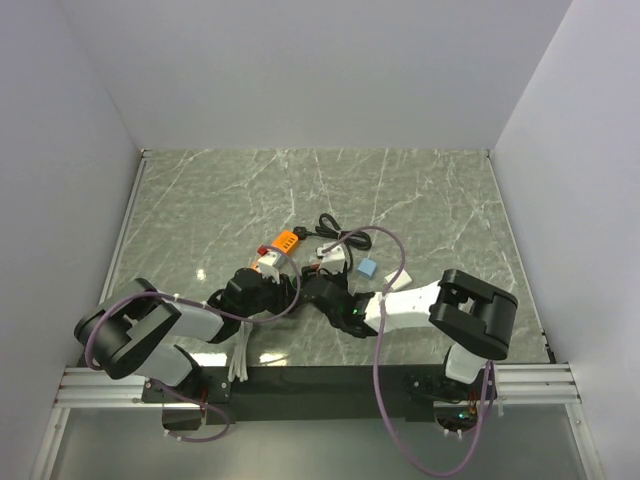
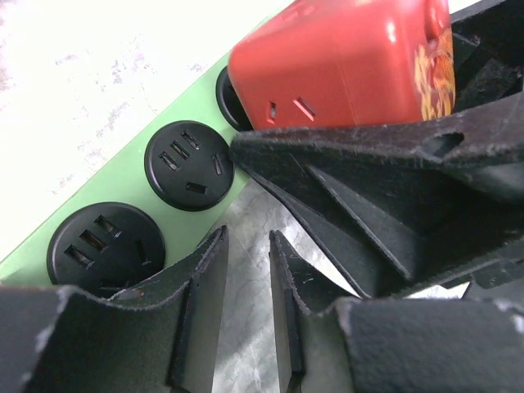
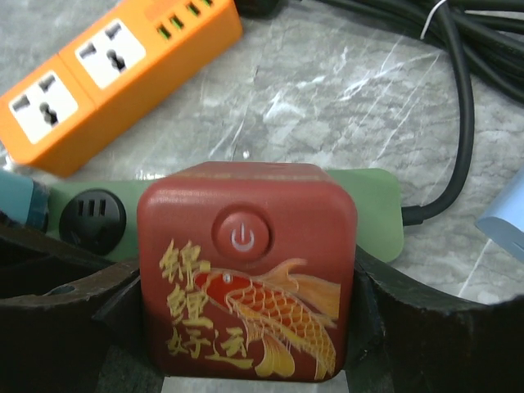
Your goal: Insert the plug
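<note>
A red cube plug (image 3: pixel 246 278) with a gold koi and a power button is held between my right gripper's fingers (image 3: pixel 385 315). It sits over a green power strip (image 3: pixel 378 205) with round black sockets (image 2: pixel 190 165). The left wrist view shows the plug (image 2: pixel 344 65) against the strip (image 2: pixel 131 184), covering a third socket; I cannot tell whether its prongs are in. My right gripper (image 1: pixel 322 293) is shut on the plug. My left gripper (image 2: pixel 246 258) lies beside the strip with a narrow gap between its fingers and only marble in it; it also shows in the top view (image 1: pixel 268 290).
An orange power strip (image 3: pixel 115 74) lies just beyond the green one, also in the top view (image 1: pixel 281 243). A coiled black cable (image 1: pixel 335 232) lies behind. A light blue block (image 1: pixel 369 268) and small white pieces (image 1: pixel 398 282) lie to the right.
</note>
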